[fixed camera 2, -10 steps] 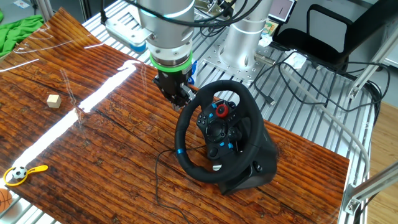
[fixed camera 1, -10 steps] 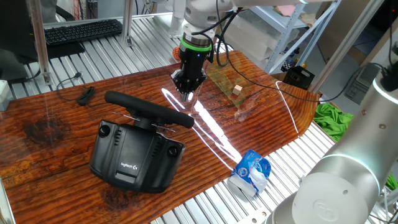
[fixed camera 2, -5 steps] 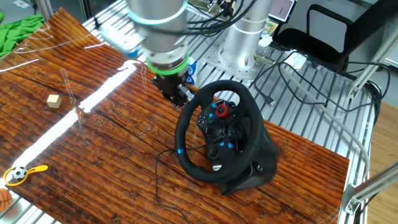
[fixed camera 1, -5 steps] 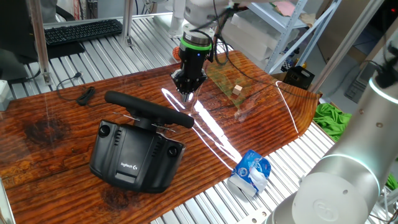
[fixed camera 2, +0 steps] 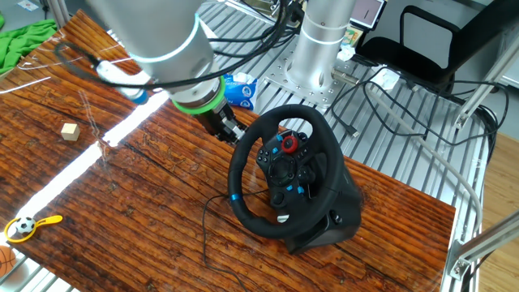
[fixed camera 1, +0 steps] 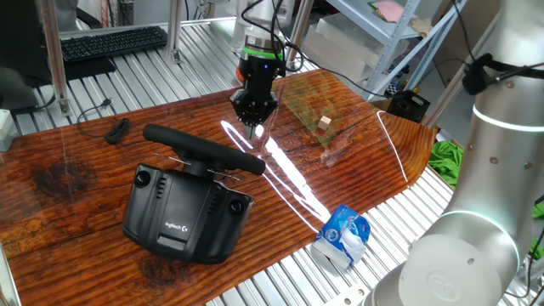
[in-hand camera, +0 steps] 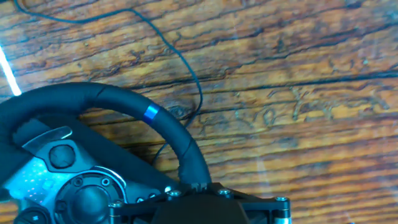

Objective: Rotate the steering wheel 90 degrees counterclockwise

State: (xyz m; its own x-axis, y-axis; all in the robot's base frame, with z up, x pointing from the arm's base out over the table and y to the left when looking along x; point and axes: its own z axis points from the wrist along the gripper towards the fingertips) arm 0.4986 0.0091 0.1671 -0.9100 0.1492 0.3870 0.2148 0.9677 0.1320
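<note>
The steering wheel (fixed camera 2: 245, 212) is a black rim on a bulky black Logitech base (fixed camera 1: 183, 219) in the middle of the wooden table. The blue mark on the rim (fixed camera 2: 234, 197) sits at the rim's lower left in the other fixed view. It also shows in the hand view (in-hand camera: 150, 112). My gripper (fixed camera 2: 231, 135) is at the rim's upper left side, tilted, with its fingers close together. In the hand view the rim (in-hand camera: 186, 155) runs straight under the gripper body, and the fingertips are hidden. From the first fixed view the gripper (fixed camera 1: 253, 126) hangs just behind the wheel.
A small wooden cube (fixed camera 1: 324, 122) and a crumpled blue-white packet (fixed camera 1: 342, 235) lie on the table. A black cable (in-hand camera: 186, 68) runs over the wood near the wheel. A black keyboard (fixed camera 1: 113, 42) sits at the back. A toy ball with a yellow handle (fixed camera 2: 27, 225) lies at the table's edge.
The arm's upper links have swung round and the gripper has tilted and shifted slightly. The steering wheel has not visibly turned.
</note>
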